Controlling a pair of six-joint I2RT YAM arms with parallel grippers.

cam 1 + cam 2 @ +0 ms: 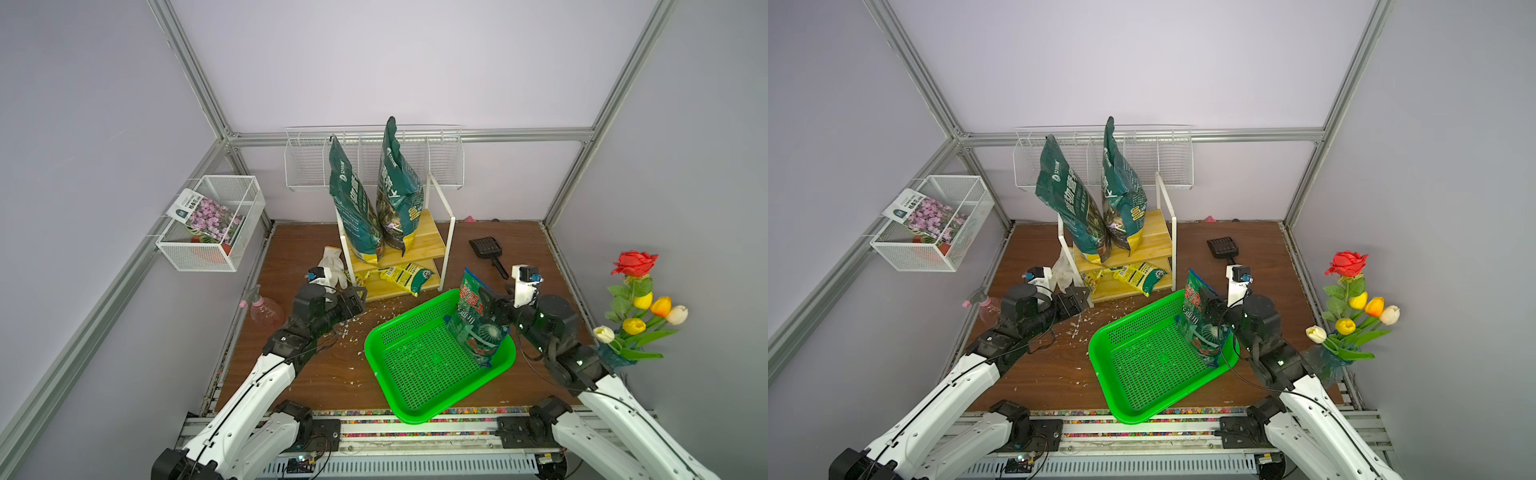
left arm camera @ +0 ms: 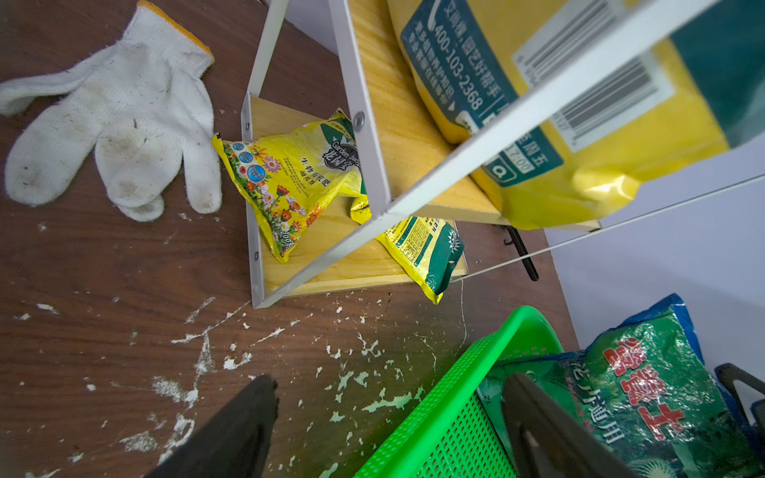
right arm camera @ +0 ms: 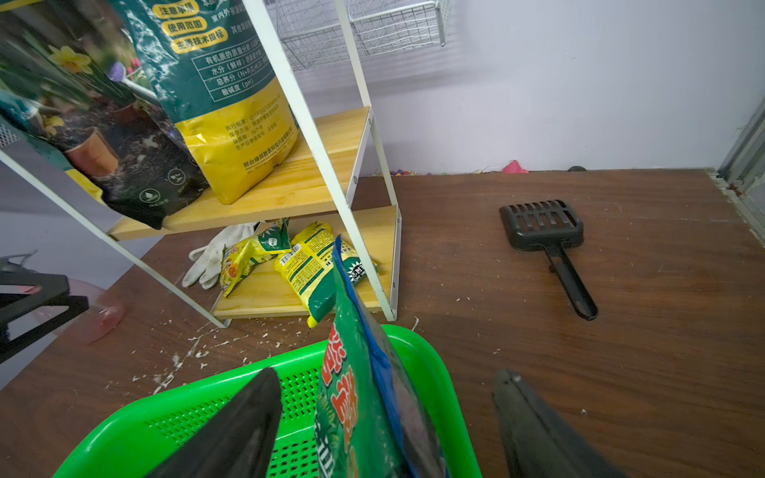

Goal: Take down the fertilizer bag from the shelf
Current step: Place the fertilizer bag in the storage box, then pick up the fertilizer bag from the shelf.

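Fertilizer bag [image 1: 473, 332], which I take to be the glossy green-and-blue plastic pouch, is off the shelf [image 1: 428, 237] and stands on edge in the green basket [image 1: 424, 370], leaning by its perforated side wall, which props it upright; the right claw [image 3: 387, 374] straddles the bag's top with both jaws spread and neither pressing, so the basket alone seems to carry it. The left claw [image 2: 389, 378] hangs open and empty over the flake-strewn, wood-grain bench [image 1: 324, 374] by the shelf's foot, probably idle; crinkled yellow packets [image 2: 289, 182] lie slumped on the lower pale board.
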